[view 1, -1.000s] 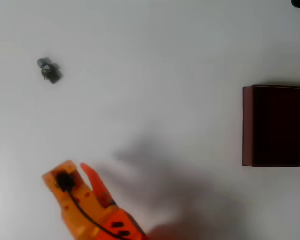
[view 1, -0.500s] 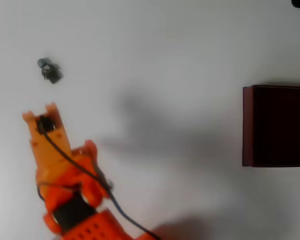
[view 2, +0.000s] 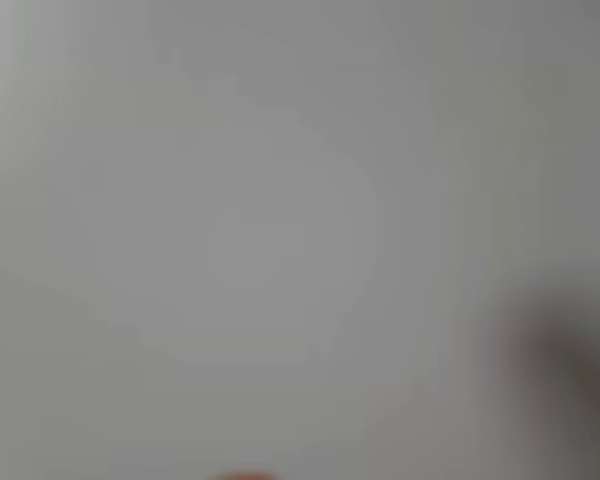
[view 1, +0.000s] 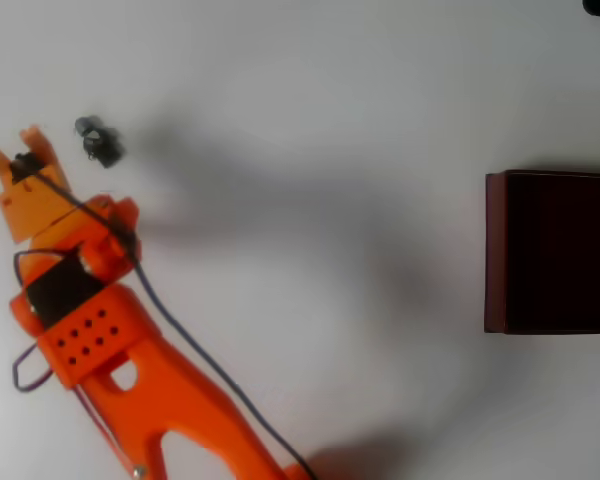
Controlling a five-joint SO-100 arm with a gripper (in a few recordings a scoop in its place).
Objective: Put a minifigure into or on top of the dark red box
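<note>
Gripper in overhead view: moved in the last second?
Yes. The gripper moved up and left in the picture, toward the minifigure, which stayed put.

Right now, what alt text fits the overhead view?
An orange robot arm's gripper reaches up the left side of a white table, just left of a tiny dark grey minifigure and apart from it. A dark red rectangular box sits at the right edge.

Orange tool [view 1: 12,160] near minifigure [view 1: 99,141]; dark red box [view 1: 552,252] well apart.
</note>
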